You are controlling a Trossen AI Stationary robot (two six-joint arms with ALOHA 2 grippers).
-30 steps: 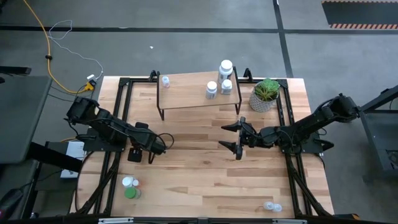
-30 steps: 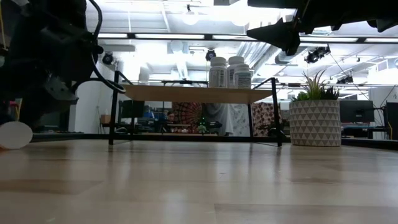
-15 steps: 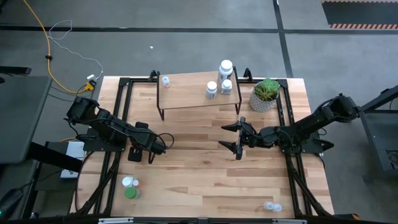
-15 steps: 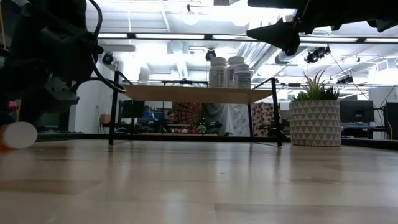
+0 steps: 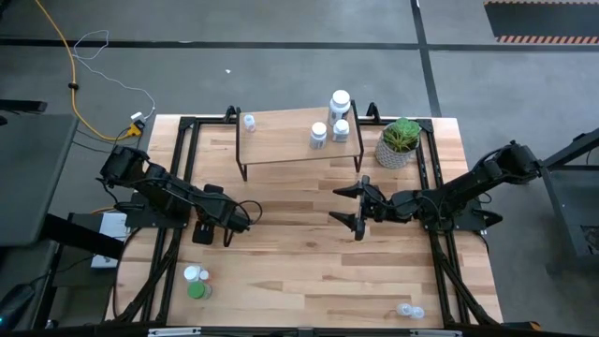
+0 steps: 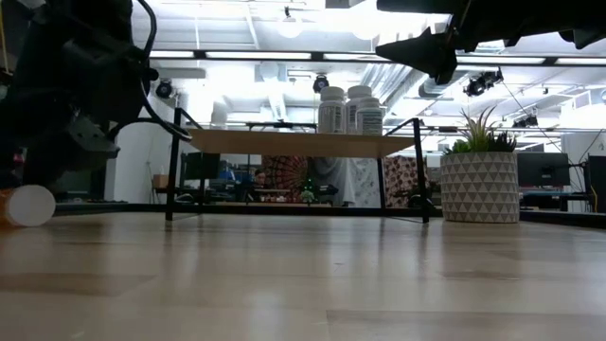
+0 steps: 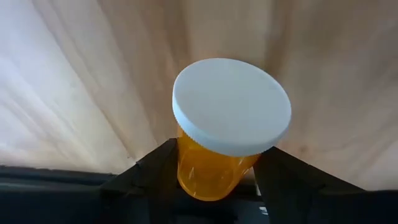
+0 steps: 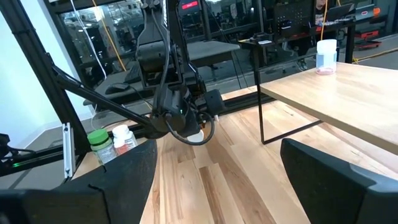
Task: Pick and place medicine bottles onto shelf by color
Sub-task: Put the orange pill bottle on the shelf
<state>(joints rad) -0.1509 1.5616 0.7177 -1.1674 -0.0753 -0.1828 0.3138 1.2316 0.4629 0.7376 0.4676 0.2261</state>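
Note:
My left gripper is low over the table's left part, shut on an orange bottle with a white cap. In the low view the cap faces the near edge, close to the tabletop. My right gripper hangs open and empty above the table's middle, in front of the shelf. Three white bottles stand on the shelf's right end and a small clear one on its left end. A white bottle and a green bottle stand near the front left. My left gripper pinches the orange bottle's body just below the cap, one finger on each side. The bottle is tilted, its cap toward the table's near edge. Whether it rests on the table I cannot tell.
A potted green plant stands to the right of the shelf. A clear bottle lies at the front right corner. Black frame rails run along both table sides. Bare wood lies between the two grippers.
In the low view the orange bottle's cap has shifted a little toward the table's right, and a strip of its orange body now shows beside the cap. The right arm has kept still.

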